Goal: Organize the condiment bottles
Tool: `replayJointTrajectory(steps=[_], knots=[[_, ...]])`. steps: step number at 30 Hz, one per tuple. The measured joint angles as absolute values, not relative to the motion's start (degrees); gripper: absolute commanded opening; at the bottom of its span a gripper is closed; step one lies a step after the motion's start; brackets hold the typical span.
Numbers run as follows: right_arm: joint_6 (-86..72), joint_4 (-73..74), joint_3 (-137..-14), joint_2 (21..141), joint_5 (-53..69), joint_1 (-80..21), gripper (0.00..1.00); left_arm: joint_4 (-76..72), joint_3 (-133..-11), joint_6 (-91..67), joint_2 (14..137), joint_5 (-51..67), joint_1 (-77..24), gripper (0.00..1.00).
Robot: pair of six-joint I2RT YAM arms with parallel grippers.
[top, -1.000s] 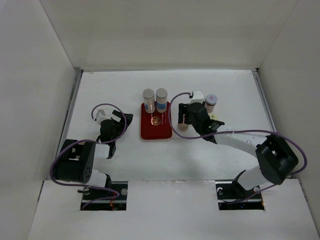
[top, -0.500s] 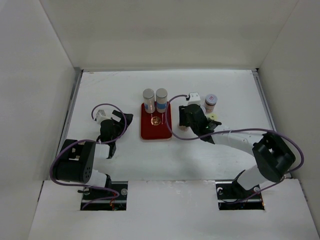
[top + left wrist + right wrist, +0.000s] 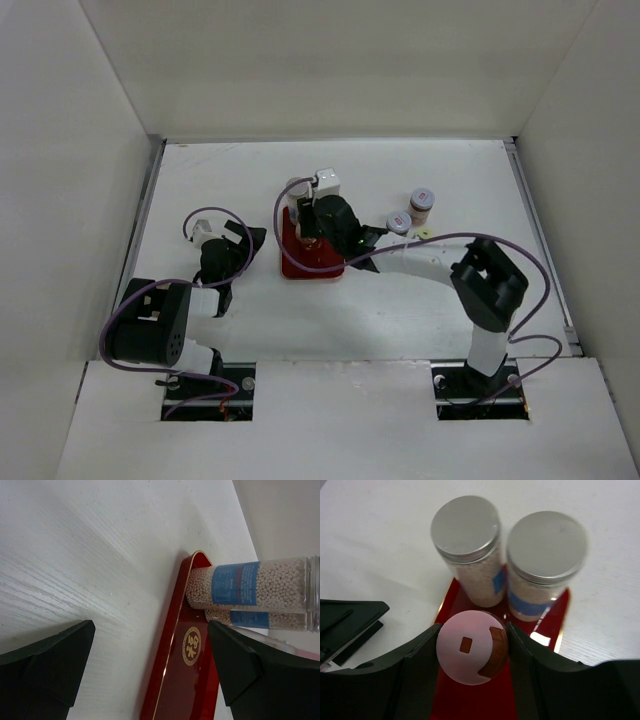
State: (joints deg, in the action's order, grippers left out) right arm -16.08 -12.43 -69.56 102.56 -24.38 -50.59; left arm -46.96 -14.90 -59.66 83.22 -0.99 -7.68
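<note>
- Right claw (image 3: 472, 647) grips the pink-capped jar (image 3: 469, 656) by its sides; grey-lidded jars (image 3: 466, 527) stand just ahead.
- Jar looks light, rigid, slick: hold mid-body.
- Left claw (image 3: 150, 657) gapes, empty.

Bright, even light — soft shadows
</note>
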Motion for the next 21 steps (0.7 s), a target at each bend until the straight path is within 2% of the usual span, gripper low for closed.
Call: replayJointTrajectory(steps=[8, 12, 17, 19, 21], knots=[[-15.81, -12.10, -77.03, 112.25, -22.15, -51.96, 0.49, -46.96, -14.90, -59.68, 83.22, -0.82, -7.64, 1.00], [-15.75, -12.12, -79.05, 114.10, -22.02, -52.21, 0.55, -47.00, -14.90, -59.75, 83.42, -0.78, -7.64, 1.00], [-15.35, -11.33, -79.24, 114.93, -22.11, -52.38, 0.49, -47.05, -14.90, -59.88, 83.44, -0.75, -7.64, 1.00], [-15.16, -10.76, -79.24, 114.93, -22.39, -52.49, 0.50, -47.18, -14.90, -59.88, 83.55, -0.73, -7.64, 1.00], [-14.94, -10.44, -79.24, 114.93, -22.72, -52.56, 0.54, -47.59, -14.90, -59.92, 83.83, -0.71, -7.66, 1.00]])
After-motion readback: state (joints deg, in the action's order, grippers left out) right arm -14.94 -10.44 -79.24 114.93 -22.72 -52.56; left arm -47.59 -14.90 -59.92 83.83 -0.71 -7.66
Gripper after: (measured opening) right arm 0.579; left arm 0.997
